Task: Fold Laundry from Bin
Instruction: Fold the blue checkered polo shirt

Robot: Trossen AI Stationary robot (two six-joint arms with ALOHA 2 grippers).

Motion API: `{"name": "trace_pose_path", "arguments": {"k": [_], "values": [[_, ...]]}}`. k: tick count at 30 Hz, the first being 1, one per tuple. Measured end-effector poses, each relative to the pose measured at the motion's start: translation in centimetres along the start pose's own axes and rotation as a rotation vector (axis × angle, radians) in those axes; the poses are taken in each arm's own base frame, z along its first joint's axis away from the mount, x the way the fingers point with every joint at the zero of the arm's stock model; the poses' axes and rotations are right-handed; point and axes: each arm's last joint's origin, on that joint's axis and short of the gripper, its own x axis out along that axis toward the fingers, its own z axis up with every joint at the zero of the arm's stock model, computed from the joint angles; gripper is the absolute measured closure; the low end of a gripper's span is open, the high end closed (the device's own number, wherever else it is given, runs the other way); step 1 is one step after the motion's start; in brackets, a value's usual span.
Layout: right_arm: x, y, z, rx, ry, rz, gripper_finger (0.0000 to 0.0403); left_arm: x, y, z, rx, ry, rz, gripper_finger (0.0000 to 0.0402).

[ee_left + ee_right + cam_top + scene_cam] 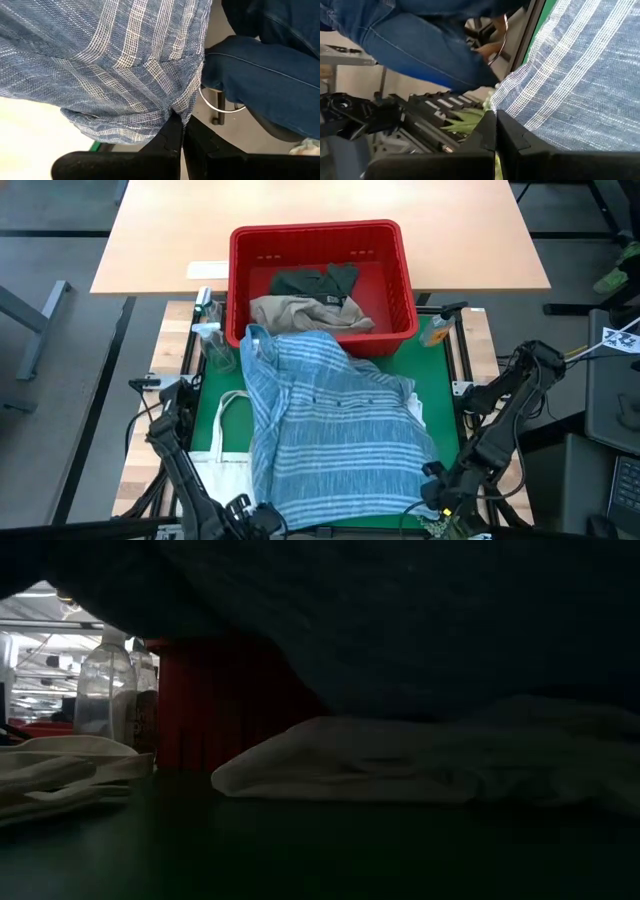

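The striped shirt [335, 420] hides most of the green mat [215, 385], and blacks out the low camera's upper view.

You are looking at a robotics lab: beside the green mat [440, 395] stand aluminium frame rails [462, 360], and behind it a bare office desk [320, 205].

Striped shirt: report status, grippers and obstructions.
Left gripper and right gripper both shut on striped shirt near edge. Shirt spread over mat, draping red bin rim. White tote bag partly underneath.
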Motion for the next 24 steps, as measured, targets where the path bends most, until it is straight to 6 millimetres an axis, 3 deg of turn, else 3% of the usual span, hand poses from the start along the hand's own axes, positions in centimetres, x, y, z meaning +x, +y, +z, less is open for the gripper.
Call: {"name": "trace_pose_path", "arguments": {"k": [9, 17, 24], "values": [[0.8, 0.0, -0.1, 0.106, 0.097, 0.056, 0.0403, 2.9, -1.5, -0.5, -0.019, 0.022, -0.064, 0.0401], [0.8, 0.0, -0.1, 0.116, 0.107, 0.065, 0.0403, 4.3, -1.2, -0.2, -0.028, 0.007, -0.037, 0.0401], [0.8, 0.0, -0.1, 0.116, 0.107, 0.066, 0.0403, 5.5, -0.6, 0.4, -0.08, -0.024, 0.013, 0.0337]]}}
